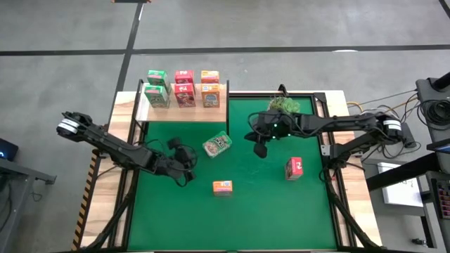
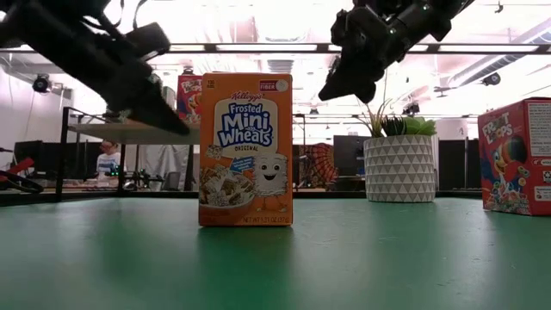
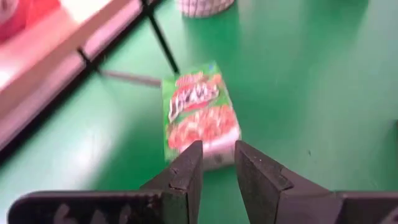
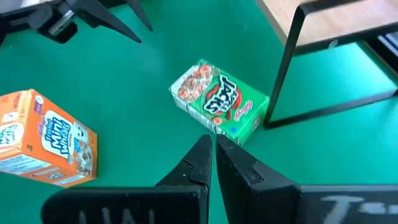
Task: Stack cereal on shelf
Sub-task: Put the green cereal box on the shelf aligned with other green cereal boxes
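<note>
A green cereal box (image 1: 216, 144) lies flat, face up, on the green table beside the shelf's (image 1: 211, 114) front right leg. An orange cereal box (image 1: 222, 187) stands upright near the table's middle, and a pink-red one (image 1: 294, 168) stands to its right. Several more boxes stand on the shelf top (image 1: 184, 88). My left gripper (image 3: 219, 162) hovers just left of the green box (image 3: 199, 115), pointing at it, with a narrow gap between its fingers and nothing in it. My right gripper (image 4: 213, 146) hangs shut above the table, right of the green box (image 4: 219, 102).
A potted plant (image 1: 285, 105) in a white patterned pot (image 2: 399, 168) stands at the far edge behind my right arm. The shelf's thin dark legs (image 4: 283, 68) stand close to the green box. A person (image 2: 108, 159) sits in the room beyond the table.
</note>
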{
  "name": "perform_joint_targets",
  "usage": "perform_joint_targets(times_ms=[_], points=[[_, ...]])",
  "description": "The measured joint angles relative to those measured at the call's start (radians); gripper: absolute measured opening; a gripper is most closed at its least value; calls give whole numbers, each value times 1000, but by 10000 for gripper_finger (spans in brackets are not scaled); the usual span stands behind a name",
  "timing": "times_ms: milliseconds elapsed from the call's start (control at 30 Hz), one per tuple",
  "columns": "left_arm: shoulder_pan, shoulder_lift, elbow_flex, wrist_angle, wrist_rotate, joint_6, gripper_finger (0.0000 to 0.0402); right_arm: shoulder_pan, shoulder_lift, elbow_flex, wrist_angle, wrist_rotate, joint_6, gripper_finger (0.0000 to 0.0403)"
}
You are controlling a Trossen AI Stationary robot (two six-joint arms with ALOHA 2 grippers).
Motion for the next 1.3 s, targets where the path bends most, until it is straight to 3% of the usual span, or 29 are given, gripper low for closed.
perform_joint_targets(times_ms=[200, 533, 967, 1100, 1300], points=[[62, 133, -2, 196, -10, 154, 77, 0, 17, 0, 2, 0, 16, 12], [134, 323, -2, 281, -11, 154, 77, 0, 18, 0, 11, 0, 26, 12], [128, 309, -2, 247, 17, 93, 77, 0, 18, 0, 38, 0, 109, 15], [127, 308, -3, 243, 23, 90, 77, 0, 18, 0, 38, -2, 154, 38], [127, 306, -1, 244, 22, 90, 77, 0, 19, 0, 43, 1, 210, 120]])
